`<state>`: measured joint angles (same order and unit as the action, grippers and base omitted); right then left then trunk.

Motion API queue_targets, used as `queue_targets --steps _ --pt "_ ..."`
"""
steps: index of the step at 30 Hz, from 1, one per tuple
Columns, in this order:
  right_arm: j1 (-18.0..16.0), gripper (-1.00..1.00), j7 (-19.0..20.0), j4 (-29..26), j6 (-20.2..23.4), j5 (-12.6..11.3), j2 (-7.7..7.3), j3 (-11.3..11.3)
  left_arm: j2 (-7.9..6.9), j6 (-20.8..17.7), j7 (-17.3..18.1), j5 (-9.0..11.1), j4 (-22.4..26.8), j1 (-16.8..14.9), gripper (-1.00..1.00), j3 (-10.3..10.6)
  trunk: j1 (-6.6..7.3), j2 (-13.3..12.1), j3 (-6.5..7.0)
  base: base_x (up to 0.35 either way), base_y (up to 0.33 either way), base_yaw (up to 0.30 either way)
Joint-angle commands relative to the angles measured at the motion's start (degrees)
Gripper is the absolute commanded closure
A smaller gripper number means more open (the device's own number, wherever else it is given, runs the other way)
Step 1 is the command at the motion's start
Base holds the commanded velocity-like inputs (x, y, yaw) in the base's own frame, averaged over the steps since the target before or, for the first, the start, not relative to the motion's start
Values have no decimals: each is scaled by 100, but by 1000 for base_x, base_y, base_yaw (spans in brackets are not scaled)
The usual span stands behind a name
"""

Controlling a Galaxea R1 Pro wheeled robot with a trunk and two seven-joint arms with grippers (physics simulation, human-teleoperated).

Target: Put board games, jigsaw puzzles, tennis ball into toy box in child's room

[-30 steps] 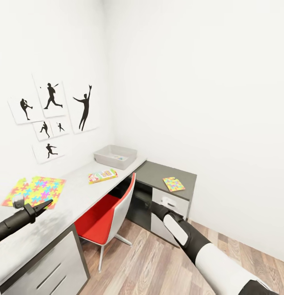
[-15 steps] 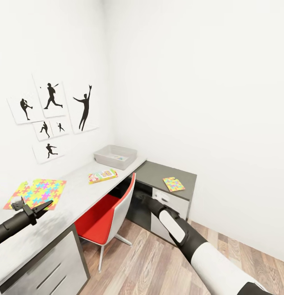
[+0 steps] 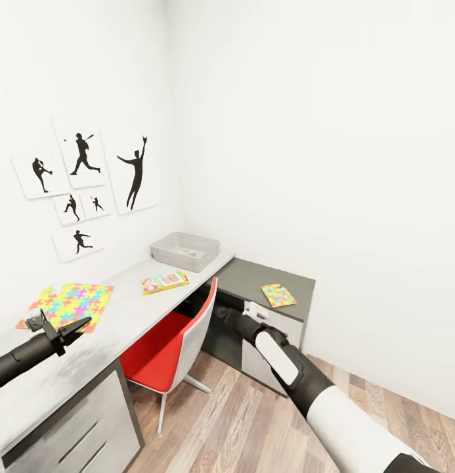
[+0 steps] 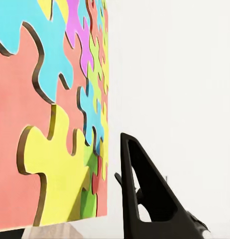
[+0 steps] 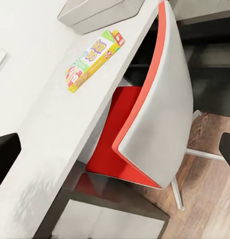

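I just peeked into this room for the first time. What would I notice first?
Probably the bright jigsaw puzzle above the light grey desk, held by the left gripper. Next, the red chair tucked under the desk, and the black sports pictures on the white wall above. A smaller puzzle lies on the dark corner section.

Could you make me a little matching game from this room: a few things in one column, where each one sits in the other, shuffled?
Things:
1. toy box
2. board game
3. small jigsaw puzzle
4. red chair

Places:
A. on the dark grey corner section of the desk
B. tucked under the light grey desk top
C. at the far end of the light grey top, by the wall corner
D. on the light grey top, between the bin and the big puzzle

Pairs: 1-C, 2-D, 3-A, 4-B
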<state>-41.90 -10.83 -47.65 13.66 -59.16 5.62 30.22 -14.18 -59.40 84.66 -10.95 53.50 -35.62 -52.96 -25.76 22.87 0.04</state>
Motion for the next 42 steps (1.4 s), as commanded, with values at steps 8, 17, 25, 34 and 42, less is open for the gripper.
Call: queue_targets --steps 8,17,25,34,42 --pt "13 -100 -727 -2252 1885 -13 15 -427 -137 -60 91 -68 -228 -805 100 1232 -2 5 -3 0 0 0" --pt "44 -100 -1146 -3159 2642 -54 13 -571 -170 -60 56 -108 -1149 -1875 100 1609 -2 5 -3 0 0 0" --pt "165 -100 -1158 -3770 3021 -68 -14 -962 -169 -60 -248 -174 -2557 -2797 100 1900 -2 5 -3 0 0 0" --pt "223 -100 -1158 -3915 3148 -377 8 -1028 -94 -60 -1104 -197 -3551 -3640 100 1914 -2 5 -3 0 0 -16" --pt "345 -100 -1151 -3915 3184 -610 -23 -1037 209 -60 -1832 -162 -3598 -3909 100 1905 -2 5 -3 0 0 -236"
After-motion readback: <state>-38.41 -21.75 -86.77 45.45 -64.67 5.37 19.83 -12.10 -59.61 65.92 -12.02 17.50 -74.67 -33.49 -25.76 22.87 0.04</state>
